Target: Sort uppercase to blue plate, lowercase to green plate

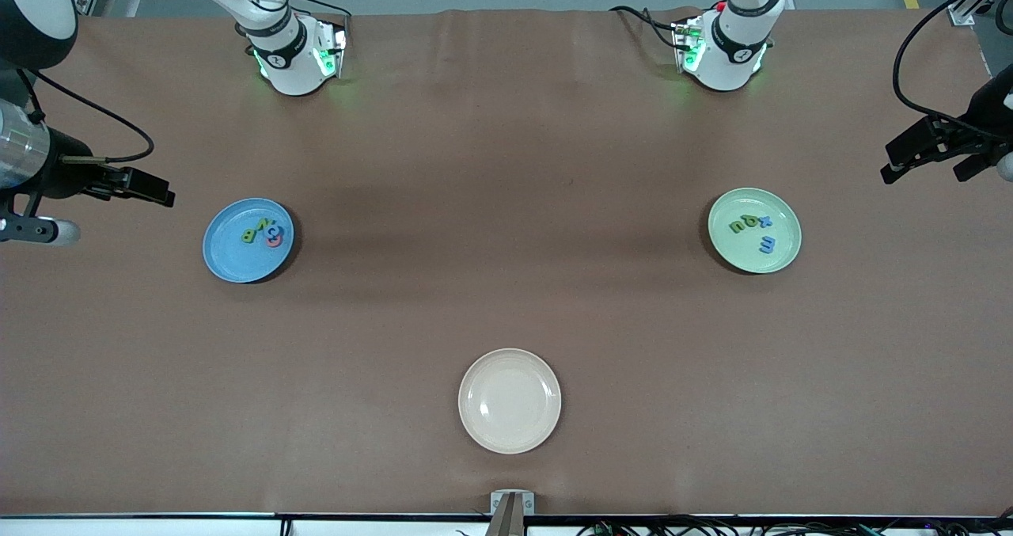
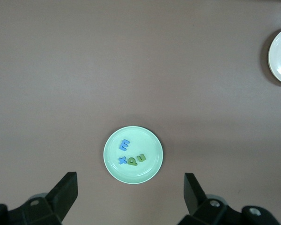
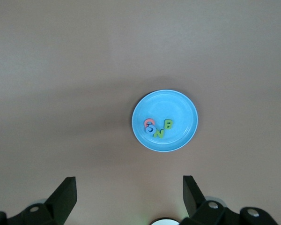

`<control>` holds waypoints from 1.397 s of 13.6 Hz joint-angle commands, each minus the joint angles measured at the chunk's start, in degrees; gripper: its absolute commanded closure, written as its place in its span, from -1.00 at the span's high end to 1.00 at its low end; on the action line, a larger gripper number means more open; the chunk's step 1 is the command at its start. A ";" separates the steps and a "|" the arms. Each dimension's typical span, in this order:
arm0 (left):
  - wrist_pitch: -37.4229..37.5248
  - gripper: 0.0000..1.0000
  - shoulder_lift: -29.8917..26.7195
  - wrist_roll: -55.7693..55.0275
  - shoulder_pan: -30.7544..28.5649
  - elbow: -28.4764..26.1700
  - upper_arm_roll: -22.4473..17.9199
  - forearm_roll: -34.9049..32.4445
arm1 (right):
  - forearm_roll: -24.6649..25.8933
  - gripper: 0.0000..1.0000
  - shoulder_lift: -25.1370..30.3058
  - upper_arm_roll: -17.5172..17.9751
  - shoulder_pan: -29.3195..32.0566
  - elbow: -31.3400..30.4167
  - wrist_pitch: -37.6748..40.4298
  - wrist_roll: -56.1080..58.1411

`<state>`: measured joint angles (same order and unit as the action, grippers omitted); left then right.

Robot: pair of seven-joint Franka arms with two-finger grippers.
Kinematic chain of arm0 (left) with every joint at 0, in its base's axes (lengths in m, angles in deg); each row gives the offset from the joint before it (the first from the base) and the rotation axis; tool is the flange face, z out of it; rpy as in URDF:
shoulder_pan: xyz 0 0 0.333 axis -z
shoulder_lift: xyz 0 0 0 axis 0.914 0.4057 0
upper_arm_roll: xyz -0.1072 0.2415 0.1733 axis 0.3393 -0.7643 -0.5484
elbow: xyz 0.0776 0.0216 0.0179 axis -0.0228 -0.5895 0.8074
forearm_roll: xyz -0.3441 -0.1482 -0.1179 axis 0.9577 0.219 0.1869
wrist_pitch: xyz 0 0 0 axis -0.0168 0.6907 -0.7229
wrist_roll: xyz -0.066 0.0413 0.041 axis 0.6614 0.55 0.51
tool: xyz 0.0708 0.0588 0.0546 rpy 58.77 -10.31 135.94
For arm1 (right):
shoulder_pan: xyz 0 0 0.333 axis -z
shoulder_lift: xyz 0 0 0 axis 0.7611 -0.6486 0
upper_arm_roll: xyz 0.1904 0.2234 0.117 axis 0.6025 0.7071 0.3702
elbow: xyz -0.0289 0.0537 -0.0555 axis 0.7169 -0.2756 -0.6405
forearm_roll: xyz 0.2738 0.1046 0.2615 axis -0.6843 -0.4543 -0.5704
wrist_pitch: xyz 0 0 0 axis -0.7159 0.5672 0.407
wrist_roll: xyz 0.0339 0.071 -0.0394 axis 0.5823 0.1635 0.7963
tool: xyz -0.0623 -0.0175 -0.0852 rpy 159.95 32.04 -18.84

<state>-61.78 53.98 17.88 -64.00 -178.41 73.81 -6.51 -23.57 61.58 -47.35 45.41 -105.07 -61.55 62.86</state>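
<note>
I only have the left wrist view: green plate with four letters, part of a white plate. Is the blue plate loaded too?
Observer: Yes. The blue plate holds four letters: green B, green N, pink-red Q, and a blue letter lying on the Q.
Operator: Anything left in the white plate?
Observer: No, the cream-white plate is bare.
Operator: Where's the right end effector?
Observer: The right end effector is open, up at the right arm's end of the table, holding nothing.
</note>
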 commanded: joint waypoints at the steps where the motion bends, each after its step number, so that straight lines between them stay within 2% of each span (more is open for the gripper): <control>1: -0.03 1.00 -0.84 1.51 -0.22 -0.02 0.06 0.72 | 1.33 1.00 -0.68 0.16 1.25 2.07 0.87 0.95; 5: -0.03 1.00 -0.84 1.51 -0.22 -0.10 0.06 0.72 | 4.32 1.00 -1.92 0.16 1.52 5.41 1.05 0.86; 10: -0.03 1.00 -0.84 1.51 -0.22 -0.10 0.06 0.72 | 3.71 1.00 -2.09 0.24 1.61 6.03 0.70 0.86; 14: -0.03 1.00 -0.84 1.51 -0.22 -0.10 0.06 0.72 | 0.55 1.00 -1.92 0.16 3.62 6.12 1.14 0.42; 19: -0.03 1.00 -0.76 1.51 -0.22 -0.19 0.06 0.72 | 0.98 1.00 -1.57 0.68 2.75 6.12 2.01 0.95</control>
<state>-61.78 53.98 17.88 -64.00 -178.41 73.81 -6.51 -22.30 60.26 -47.26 47.97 -100.49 -60.76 63.08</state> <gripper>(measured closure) 0.000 0.000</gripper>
